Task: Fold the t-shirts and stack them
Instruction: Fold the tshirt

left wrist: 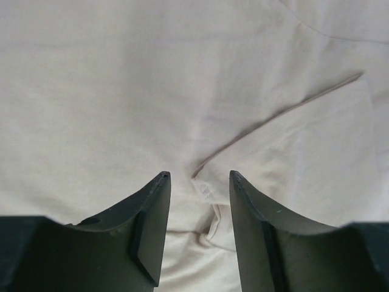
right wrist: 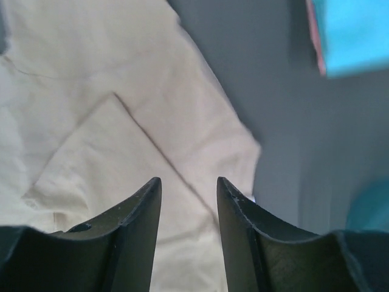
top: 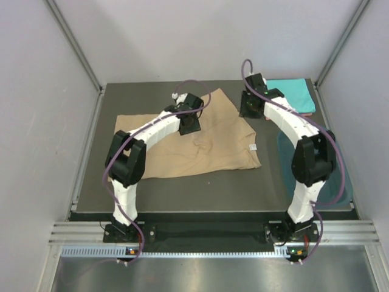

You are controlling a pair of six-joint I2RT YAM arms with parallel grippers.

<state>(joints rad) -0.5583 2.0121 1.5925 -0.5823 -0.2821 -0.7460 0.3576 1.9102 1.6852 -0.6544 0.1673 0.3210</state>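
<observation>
The tan t-shirt (top: 200, 152) lies spread over the middle of the dark worktop (top: 182, 198), and both pincers hang above it. The left pincer (top: 189, 125) is over the shirt's far middle part. In its wrist view, its fingers (left wrist: 152, 231) stand apart with only flat cloth showing between and below them, so it holds nothing. The right pincer (top: 250, 106) is over the shirt's far right edge. Its fingers (right wrist: 243, 231) are likewise parted and empty, with tan cloth under them and bare worktop just to the right.

The shirt's long axis runs left to right across the worktop, and a point of cloth juts toward the far side near the right pincer. A small white label (top: 254, 147) sits close to its right edge. The cloth is plain, pale and soft, with loose creases around the middle. A flap folded over near the right side leaves a straight diagonal edge.

The turquoise t-shirt (top: 292, 94) lies folded at the far right corner, apart from the tan one. A strip of the salmon-pink t-shirt (right wrist: 315, 36) shows at its edge. A teal tub (right wrist: 371, 213) stands on the right side.
</observation>
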